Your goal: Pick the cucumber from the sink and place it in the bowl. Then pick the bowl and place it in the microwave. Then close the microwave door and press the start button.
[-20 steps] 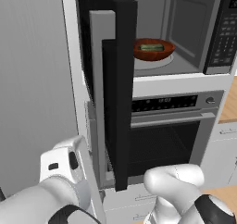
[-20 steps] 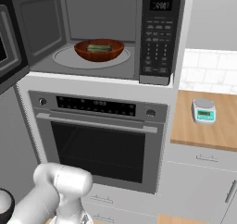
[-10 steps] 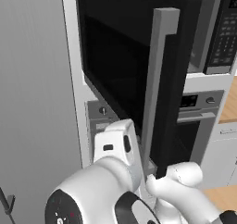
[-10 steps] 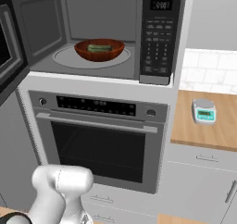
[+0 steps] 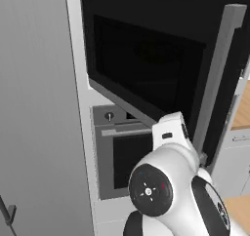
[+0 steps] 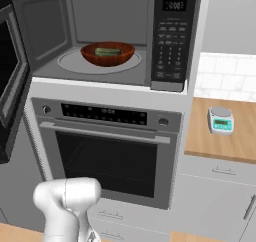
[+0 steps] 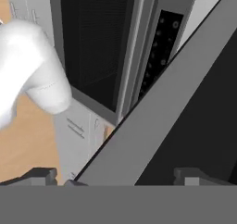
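White arm links rise low before the oven (image 6: pixel 107 151), the gripper (image 7: pixel 118 174) raised under the half-open microwave door (image 5: pixel 146 64), fingertips spread either side of its lower edge, grasping nothing. Inside the microwave (image 6: pixel 170 36), the bowl (image 6: pixel 107 54) holds the cucumber (image 6: pixel 108 51).

The stubby green cucumber (image 6: pixel 107 51) lies in the shallow reddish-brown bowl (image 6: pixel 107 54), on the turntable inside the built-in black-fronted microwave (image 6: pixel 172 36). Its wide black door (image 5: pixel 146 69) stands open at left. The oven (image 6: pixel 107 148) sits below; a small scale (image 6: pixel 220 120) rests on the wooden surface (image 6: pixel 220 141) at right.
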Available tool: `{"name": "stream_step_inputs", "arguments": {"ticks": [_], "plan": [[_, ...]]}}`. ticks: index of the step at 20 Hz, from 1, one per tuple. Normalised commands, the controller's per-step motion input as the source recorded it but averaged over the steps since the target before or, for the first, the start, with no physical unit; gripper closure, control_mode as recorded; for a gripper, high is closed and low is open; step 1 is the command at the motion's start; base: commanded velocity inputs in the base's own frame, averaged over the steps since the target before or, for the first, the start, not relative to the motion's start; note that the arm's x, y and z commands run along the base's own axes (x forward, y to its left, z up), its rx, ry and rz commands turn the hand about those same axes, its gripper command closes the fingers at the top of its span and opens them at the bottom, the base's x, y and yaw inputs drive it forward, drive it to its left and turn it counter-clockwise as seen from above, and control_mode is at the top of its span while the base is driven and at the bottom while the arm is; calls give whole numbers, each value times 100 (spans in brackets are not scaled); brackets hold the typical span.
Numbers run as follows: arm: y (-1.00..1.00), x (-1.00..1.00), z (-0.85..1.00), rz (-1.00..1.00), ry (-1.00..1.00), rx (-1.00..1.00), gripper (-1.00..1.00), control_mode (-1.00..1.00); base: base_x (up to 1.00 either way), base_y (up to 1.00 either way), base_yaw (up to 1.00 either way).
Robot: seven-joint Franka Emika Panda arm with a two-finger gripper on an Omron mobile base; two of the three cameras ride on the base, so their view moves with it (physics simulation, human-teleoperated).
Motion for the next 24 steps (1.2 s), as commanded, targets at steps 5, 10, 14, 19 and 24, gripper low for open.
{"name": "stream_step_inputs", "arguments": {"ticks": [5,10,14,19,24], "plan": [[-100,100,74,0,0,3,-100,-100,0,0,0],[-97,100,89,0,0,3,-100,-100,0,0,0],[-80,100,100,0,2,4,-100,-100,0,0,0],[-74,100,100,-1,11,8,-100,-100,0,0,0],[-67,100,100,-2,13,8,-100,-100,0,0,0]]}}
